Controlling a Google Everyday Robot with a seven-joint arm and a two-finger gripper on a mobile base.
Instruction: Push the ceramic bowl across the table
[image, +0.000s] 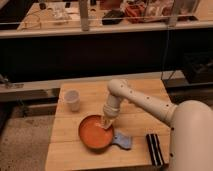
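Worktop of pale wooden planks filled the lower middle of the camera view, a small rectangular surface with a dark wall and a cluttered counter behind it. White arm came next in bulk, reaching in from the lower right, bending at a rounded joint over the middle of the planks and turning downward from there. Ceramic bowl, wide, shallow and orange, lay toward the front of the worktop, a little left of centre. White cup stood upright near the back left corner, well apart from the bowl. Black block with pale stripes lay near the front right edge. Pale blue flat object rested just beside the bowl's right rim; touching or not could not be told. Gripper hung at the arm's tip, pointing down at the bowl's upper right rim, seemingly at or just inside it. Whether the fingers were apart or together could not be told.
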